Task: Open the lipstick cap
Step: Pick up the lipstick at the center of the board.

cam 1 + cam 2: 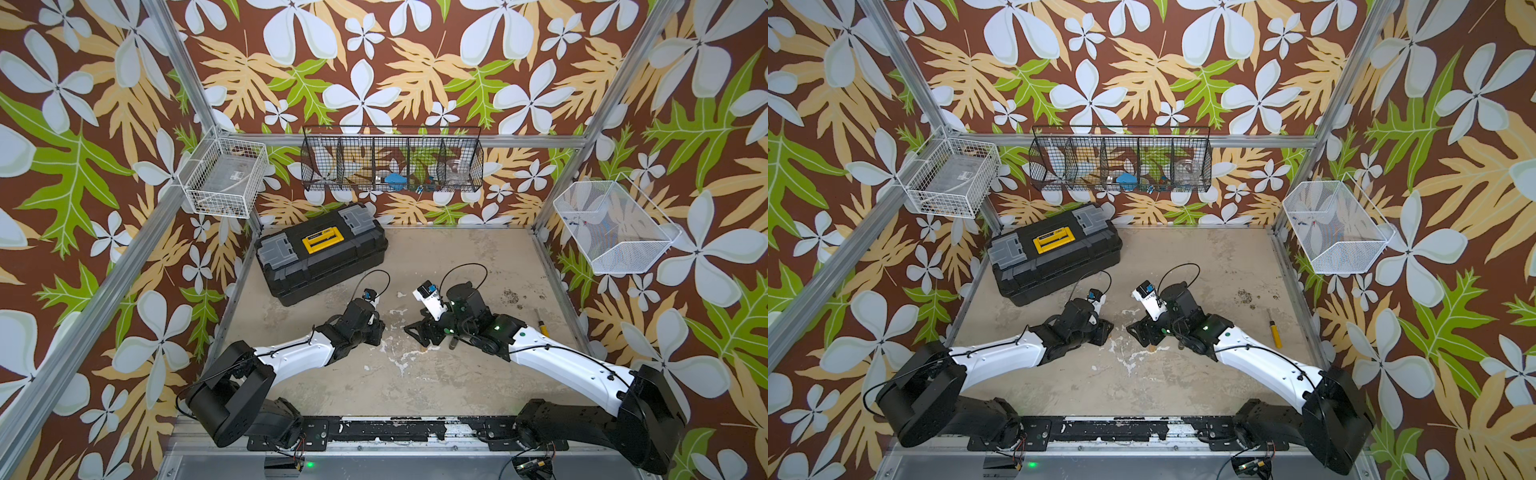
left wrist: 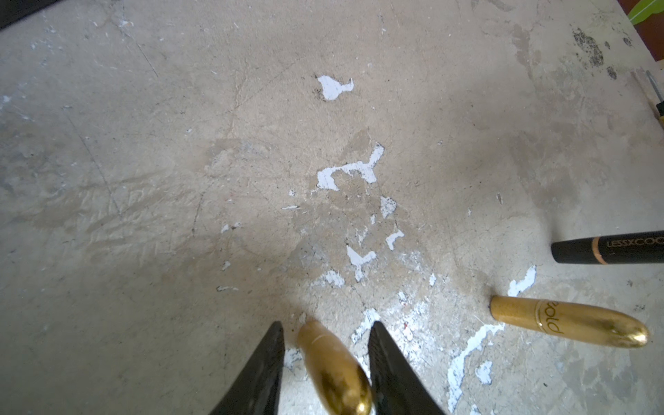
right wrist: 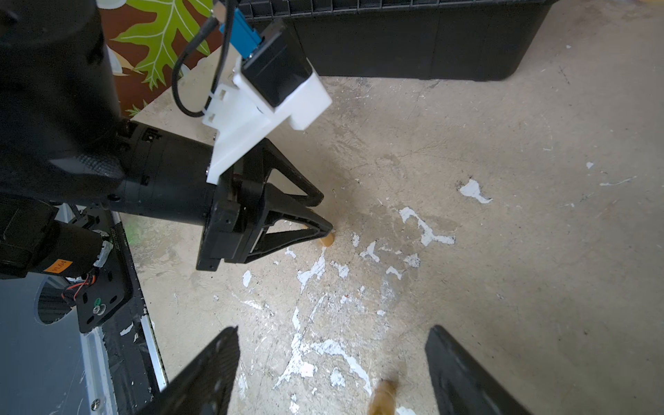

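A gold bullet-shaped lipstick (image 2: 334, 366) sits slantwise between the fingers of my left gripper (image 2: 325, 325), blurred. Its near end rests against one finger and its far end comes almost to the other. In the right wrist view its tip (image 3: 328, 240) pokes out under the left gripper (image 3: 325, 213) at the table. A second gold tube (image 2: 567, 321) lettered "gold", with a ring round its middle, lies flat nearby. My right gripper (image 3: 334, 328) stands wide open over that tube's end (image 3: 383, 397). Both grippers (image 1: 380, 331) (image 1: 417, 338) face each other mid-table.
A black tube (image 2: 611, 249) with a copper band lies beside the second gold tube. A black toolbox (image 1: 320, 253) stands at the back left. A yellow-handled tool (image 1: 1275, 332) lies near the right edge. Wire baskets (image 1: 392, 160) hang on the walls.
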`<action>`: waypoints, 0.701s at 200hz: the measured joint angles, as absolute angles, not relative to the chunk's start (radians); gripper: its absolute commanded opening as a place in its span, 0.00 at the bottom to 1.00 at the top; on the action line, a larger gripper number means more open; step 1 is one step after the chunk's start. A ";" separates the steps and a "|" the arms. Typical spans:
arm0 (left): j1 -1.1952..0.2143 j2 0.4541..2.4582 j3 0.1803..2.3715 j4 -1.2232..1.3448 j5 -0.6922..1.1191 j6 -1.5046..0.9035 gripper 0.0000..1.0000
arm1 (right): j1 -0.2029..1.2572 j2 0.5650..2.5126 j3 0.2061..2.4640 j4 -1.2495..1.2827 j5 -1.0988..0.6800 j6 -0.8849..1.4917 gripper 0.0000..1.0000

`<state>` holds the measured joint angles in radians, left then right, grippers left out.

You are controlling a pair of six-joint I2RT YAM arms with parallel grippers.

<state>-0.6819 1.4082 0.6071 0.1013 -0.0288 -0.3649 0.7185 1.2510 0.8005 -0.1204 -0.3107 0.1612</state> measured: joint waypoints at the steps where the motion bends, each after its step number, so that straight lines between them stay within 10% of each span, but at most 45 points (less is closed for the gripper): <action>1: -0.682 1.408 0.607 0.101 -0.029 -0.365 0.41 | 0.719 1.251 0.801 -0.120 -0.311 0.161 0.83; 140: -0.705 1.420 0.617 0.088 -0.060 -0.361 0.31 | 0.719 1.238 0.800 -0.123 -0.286 0.175 0.84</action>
